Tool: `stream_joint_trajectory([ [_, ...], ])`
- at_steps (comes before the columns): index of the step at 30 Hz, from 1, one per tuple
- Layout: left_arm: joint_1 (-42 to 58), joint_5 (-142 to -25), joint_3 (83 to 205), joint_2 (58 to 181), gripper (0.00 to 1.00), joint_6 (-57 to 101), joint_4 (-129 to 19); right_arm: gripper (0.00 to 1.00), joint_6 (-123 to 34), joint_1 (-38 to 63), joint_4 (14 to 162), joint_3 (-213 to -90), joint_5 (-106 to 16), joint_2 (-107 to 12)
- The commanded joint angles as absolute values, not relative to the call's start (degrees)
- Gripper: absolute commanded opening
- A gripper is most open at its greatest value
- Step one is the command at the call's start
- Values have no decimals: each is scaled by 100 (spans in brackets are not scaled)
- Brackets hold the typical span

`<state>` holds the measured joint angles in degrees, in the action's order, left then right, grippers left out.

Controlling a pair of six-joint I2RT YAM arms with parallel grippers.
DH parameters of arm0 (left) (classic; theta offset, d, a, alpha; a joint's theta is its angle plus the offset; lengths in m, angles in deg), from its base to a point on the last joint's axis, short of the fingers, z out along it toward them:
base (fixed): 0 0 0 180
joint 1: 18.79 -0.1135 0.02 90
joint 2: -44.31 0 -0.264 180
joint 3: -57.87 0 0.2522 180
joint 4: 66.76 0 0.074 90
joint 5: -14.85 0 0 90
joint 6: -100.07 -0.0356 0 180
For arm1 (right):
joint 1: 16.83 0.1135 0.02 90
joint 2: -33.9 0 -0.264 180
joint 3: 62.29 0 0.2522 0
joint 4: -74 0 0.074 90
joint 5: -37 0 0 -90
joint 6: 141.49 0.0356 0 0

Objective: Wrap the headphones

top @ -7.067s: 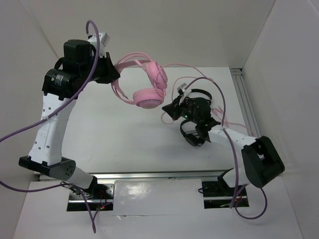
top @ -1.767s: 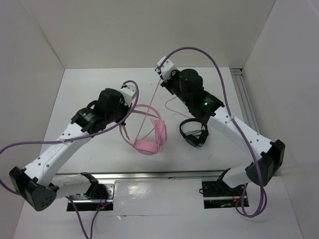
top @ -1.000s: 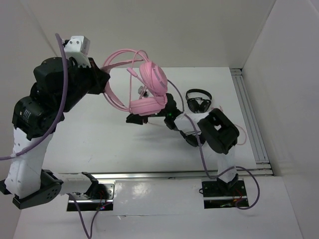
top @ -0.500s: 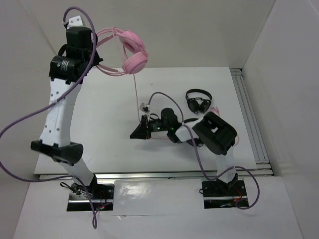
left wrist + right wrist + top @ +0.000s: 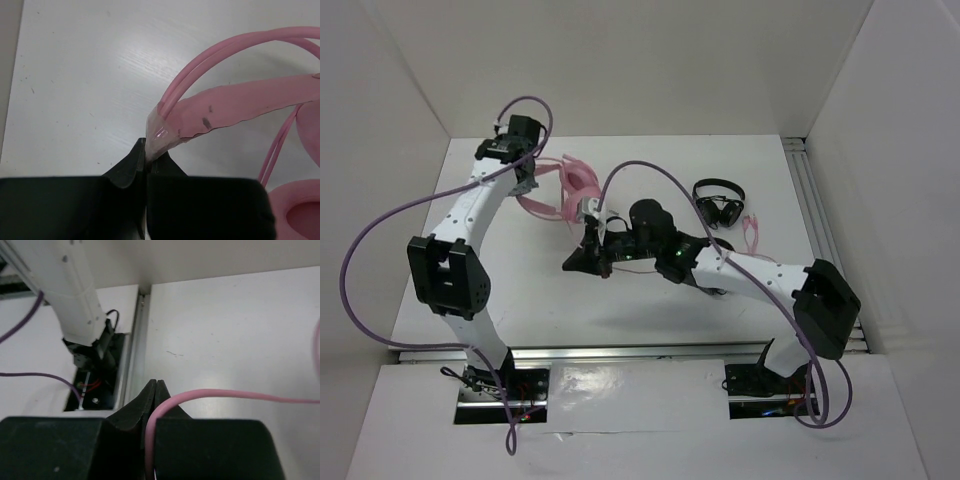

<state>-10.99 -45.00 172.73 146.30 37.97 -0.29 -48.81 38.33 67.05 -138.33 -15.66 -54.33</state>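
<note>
Headphones (image 5: 578,185): far-left part of the table (image 5: 520,290), just ahead of the left arm's wrist. I cannot tell whether the cups actually rest on the surface.

Left gripper (image 5: 148,152): jaws together, pinching the clear-wrapped tip of the padded band where the double wire headband runs into it. Judgement: this grip at one end of the band anchors the headset and leaves the cups and the wire arch free, so cable can be laid around them.

Right gripper (image 5: 154,390): jaws closed on the cable (image 5: 225,395), which leaves the fingers and curves off to the right of its view. In the top view this gripper sits near the table's middle, close to the headset. Judgement: holding the cable short keeps it under control, ready for the next turn around the headset.

A black pair (image 5: 718,207) lies well apart, at the far right, not involved.

Writing: none readable. No brand on band, cups or arms. A few dark scuffs on the pink pad are not letters.
</note>
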Motion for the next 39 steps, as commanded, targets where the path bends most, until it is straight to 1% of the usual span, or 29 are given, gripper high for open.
stream_joint_trajectory([
  [1,-781,-4534,16797,13932,0,3401,-904,0,-6244,3925,8778,-14773,-2431,-5127],
  [2,-780,-4649,16639,13827,0,3250,-905,0,-6457,3925,9063,-14959,-2696,-5074],
  [3,-693,-4963,16342,13748,0,3109,-905,0,-6659,3925,9579,-15335,-3412,-5074],
  [6,-552,-5334,15567,13239,0,2713,-966,0,-7371,3864,10373,-15961,-4454,-5284],
  [7,-551,-5448,15339,13055,0,2616,-1271,0,-7599,3863,10871,-16424,-5005,-5372],
  [10,-342,-5502,14714,12449,0,2256,-1528,0,-7977,3863,11454,-17024,-5789,-5662],
  [12,-192,-5414,14581,12271,0,2080,-1582,0,-8154,3811,11518,-17114,-6028,-5715],
  [13,-130,-5414,14520,12140,0,2079,-1582,0,-8242,3811,11440,-17184,-6352,-5716],
  [14,-69,-5571,14519,12087,0,2010,-1582,0,-8365,3811,11265,-17185,-6555,-5716],
  [15,28,-5721,14519,12086,0,1957,-1434,0,-8444,3811,11028,-17028,-6757,-5655],
  [16,98,-5957,14519,12034,0,1956,-1371,0,-8506,3811,10356,-16705,-7238,-5602],
  [17,282,-6072,14519,12033,0,1878,-1319,0,-8646,3811,10044,-16545,-7373,-5601],
  [18,405,-6074,14519,11981,0,1816,-1240,0,-8699,3811,9841,-16430,-7375,-5523],
  [20,678,-5592,14571,11981,0,1816,-1046,0,-8500,3592,10110,-16568,-6482,-5461],
  [22,679,-5406,14572,11981,0,1816,-985,0,-8305,3328,10340,-16745,-5787,-5408],
  [25,679,-6125,14686,11893,0,1816,-984,0,-8374,3379,9263,-16088,-6449,-5198],
  [26,757,-6405,14756,11806,0,1877,-897,0,-8375,3380,8711,-15921,-6852,-5197],
  [28,907,-6749,14809,11692,0,1877,-738,0,-8252,3136,8609,-15805,-6769,-5380],
  [30,1021,-7153,14862,11358,0,1877,-738,0,-7876,2924,8601,-15805,-6427,-5504],
  [32,1083,-7312,15080,11164,0,1877,-677,0,-7638,2573,8495,-15735,-6006,-5583],
  [33,1083,-7530,15169,11041,0,1877,-624,2,-7515,2476,8416,-15648,-5464,-5645],
  [34,1136,-7654,15274,11040,0,1877,-572,8,-7313,2283,8415,-15647,-5085,-5645],
  [35,1136,-7725,15571,10979,0,1877,-432,10,-7190,2212,8415,-15647,-4741,-5811],
  [36,1136,-7813,15731,10979,0,1877,-369,12,-7058,2124,8415,-15708,-3998,-5882],
  [37,1136,-7814,15906,10979,0,1929,-299,14,-6752,2036,8415,-15708,-3582,-5970],
  [38,1136,-7814,16108,10979,0,2008,-220,18,-6575,1905,8415,-15787,-3221,-6153],
  [39,1136,-7744,16467,10979,0,2061,-98,21,-6382,1851,8311,-15787,-2504,-6225],
])
